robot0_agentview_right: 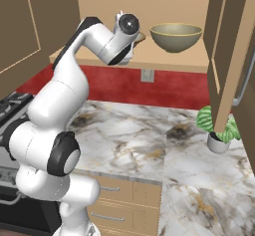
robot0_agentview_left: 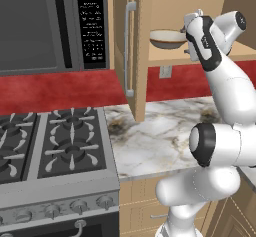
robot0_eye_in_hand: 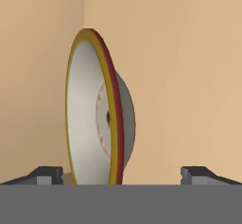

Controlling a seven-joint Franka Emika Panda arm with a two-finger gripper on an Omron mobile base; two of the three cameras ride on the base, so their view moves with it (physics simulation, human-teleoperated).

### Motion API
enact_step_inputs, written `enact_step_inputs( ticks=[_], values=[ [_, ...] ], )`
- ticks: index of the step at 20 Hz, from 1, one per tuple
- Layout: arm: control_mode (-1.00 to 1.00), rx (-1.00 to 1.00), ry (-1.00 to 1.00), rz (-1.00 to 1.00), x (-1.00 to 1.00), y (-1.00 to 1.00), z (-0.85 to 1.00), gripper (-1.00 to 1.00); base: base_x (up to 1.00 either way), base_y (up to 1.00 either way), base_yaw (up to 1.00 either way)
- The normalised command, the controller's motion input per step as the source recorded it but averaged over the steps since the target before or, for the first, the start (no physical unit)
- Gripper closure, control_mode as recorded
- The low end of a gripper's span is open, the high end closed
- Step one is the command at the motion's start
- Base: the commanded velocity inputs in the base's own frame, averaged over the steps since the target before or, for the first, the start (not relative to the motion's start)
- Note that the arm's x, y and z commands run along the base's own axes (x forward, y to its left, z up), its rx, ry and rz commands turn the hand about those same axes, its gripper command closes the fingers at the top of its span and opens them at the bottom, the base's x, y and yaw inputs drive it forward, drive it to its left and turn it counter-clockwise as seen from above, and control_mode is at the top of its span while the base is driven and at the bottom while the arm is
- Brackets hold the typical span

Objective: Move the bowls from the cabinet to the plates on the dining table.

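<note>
Arm reaches into open cabinet [robot0_agentview_left: 137,56]. Jaws wide apart, nothing clamped. Hand view, rolled: shallow bowl [robot0_eye_in_hand: 97,109] seen on edge, cream inside, tan-red rim, lying between the two fingertips [robot0_eye_in_hand: 45,175], nearer one tip than the other, rim low in gap; contact not clear. Left base view: shallow bowl [robot0_agentview_left: 167,38] on shelf [robot0_agentview_left: 240,56], just left of hand. Deeper olive bowl [robot0_agentview_right: 176,37] on same shelf, right of hand, apart. Marble counter [robot0_agentview_right: 149,140] below carries potted plant [robot0_agentview_right: 219,130].
</note>
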Motion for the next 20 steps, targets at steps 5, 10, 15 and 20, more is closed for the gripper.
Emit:
enact_step_inputs(
  ticks=[5, 10, 15, 20],
  values=[
    [-1.0, 0.0, 0.0, 0.0, 0.34, -0.01, -0.13, -1.0, 0.0, 0.0, 0.0],
    [-1.0, 0.0, 0.0, 0.0, 0.48, 0.0, -0.06, -1.0, 0.0, 0.0, 0.0],
    [-1.0, 0.0, -0.03, 0.0, 0.57, 0.0, 0.0, -1.0, 0.0, 0.0, 0.0],
    [-1.0, 0.01, -0.08, 0.01, 0.4, 0.0, 0.09, -1.0, 0.0, 0.0, 0.0]
  ],
)
